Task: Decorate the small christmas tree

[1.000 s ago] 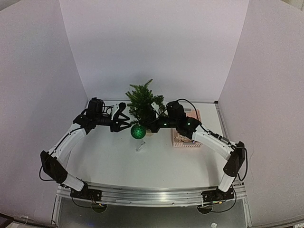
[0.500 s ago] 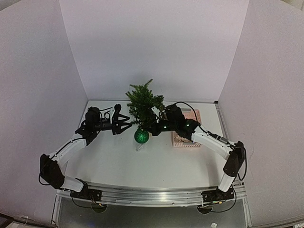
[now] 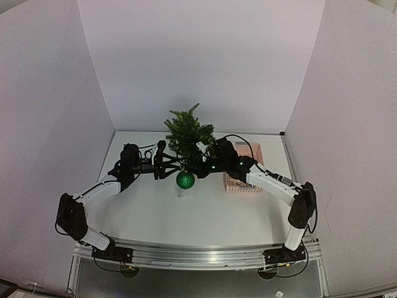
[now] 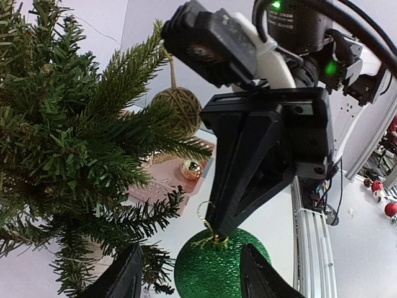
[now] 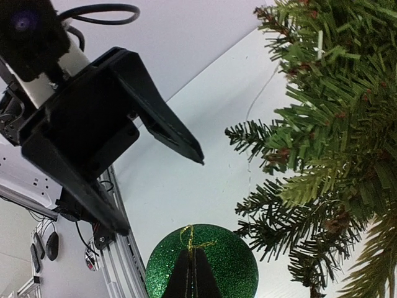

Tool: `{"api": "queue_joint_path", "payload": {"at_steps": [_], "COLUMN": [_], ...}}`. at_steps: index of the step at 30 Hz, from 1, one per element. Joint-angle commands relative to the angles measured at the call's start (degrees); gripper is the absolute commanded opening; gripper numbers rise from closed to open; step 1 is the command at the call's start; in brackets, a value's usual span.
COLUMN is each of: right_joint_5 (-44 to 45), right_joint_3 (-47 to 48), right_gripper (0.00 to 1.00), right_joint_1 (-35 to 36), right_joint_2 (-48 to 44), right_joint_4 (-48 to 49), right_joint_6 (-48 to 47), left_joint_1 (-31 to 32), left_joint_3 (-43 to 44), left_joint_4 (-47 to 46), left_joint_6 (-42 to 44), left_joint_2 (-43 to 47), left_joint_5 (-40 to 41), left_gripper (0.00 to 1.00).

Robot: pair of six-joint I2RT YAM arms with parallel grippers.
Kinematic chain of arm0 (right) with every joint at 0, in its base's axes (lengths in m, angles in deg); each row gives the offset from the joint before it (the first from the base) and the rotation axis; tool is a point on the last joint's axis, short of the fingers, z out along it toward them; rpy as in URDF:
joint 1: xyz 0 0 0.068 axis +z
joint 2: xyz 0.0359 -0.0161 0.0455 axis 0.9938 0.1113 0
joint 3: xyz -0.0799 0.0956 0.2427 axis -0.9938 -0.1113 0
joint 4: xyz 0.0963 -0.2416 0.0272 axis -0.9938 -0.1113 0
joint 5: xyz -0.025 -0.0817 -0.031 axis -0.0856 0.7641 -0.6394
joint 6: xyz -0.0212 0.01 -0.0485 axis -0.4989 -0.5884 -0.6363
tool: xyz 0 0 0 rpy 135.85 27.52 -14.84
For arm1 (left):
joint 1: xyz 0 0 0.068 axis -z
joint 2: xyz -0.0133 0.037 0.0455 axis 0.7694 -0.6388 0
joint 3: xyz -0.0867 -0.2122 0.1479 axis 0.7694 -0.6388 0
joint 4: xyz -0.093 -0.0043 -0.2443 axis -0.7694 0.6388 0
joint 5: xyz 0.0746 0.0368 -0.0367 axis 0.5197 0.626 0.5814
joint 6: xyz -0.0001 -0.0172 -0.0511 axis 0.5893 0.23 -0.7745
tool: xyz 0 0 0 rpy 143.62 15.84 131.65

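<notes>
The small christmas tree [image 3: 186, 133] stands at the back middle of the table, with a twine ball [image 4: 177, 110] hanging on it. My right gripper [image 3: 190, 169] is shut on the gold loop of a green glitter ball [image 3: 185, 180] and holds it below the tree's lower front branches. In the right wrist view the shut gripper [image 5: 196, 264] pinches the loop over the ball [image 5: 229, 261], beside the tree [image 5: 335, 124]. My left gripper [image 3: 169, 166] is open, its fingers either side of the ball [image 4: 220, 267] in the left wrist view, not touching it.
A pink basket [image 3: 243, 188] sits right of the tree under the right arm, with a small gold bauble [image 4: 190, 168] in it. White walls close the back and sides. The arm rail runs along the near edge [image 3: 198, 254].
My left gripper has moved right, closer to the green ball. My right gripper has carried the ball slightly right and lower.
</notes>
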Motion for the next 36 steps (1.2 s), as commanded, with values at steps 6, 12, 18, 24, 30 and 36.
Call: {"api": "queue_joint_path", "payload": {"at_steps": [6, 12, 18, 24, 30, 36], "right_joint_5": [-0.1, 0.5, -2.6, -2.2, -3.2, -3.5], "right_joint_3": [3.0, 3.4, 3.2, 3.2, -0.2, -5.7], "right_gripper": [0.0, 0.0, 0.0, 0.0, 0.0, 0.0], "right_joint_1": [-1.0, -1.3, -1.3, -1.3, -1.1, 0.6], "right_joint_2": [2.3, 1.9, 1.2, 0.6, -2.1, -6.2], "right_joint_4": [0.2, 0.2, 0.4, 0.5, 0.3, -0.4], "right_joint_6": [-0.9, -1.8, -2.7, -3.0, -0.6, 0.0], "left_joint_1": [1.3, 1.3, 1.3, 1.3, -0.9, -1.4], "left_joint_3": [1.1, 3.2, 3.2, 3.2, 3.0, 1.5], "left_joint_4": [-2.8, -1.3, -1.6, -3.7, 0.0, 4.7], "left_joint_6": [-2.4, -2.4, -1.6, -2.0, -0.1, 4.8], "left_joint_2": [-2.2, -4.5, -4.9, -4.5, -1.4, 2.6], "left_joint_5": [1.0, 3.3, 2.3, 0.8, 1.4, 2.7], "left_gripper": [0.45, 0.42, 0.42, 0.41, 0.41, 0.42]}}
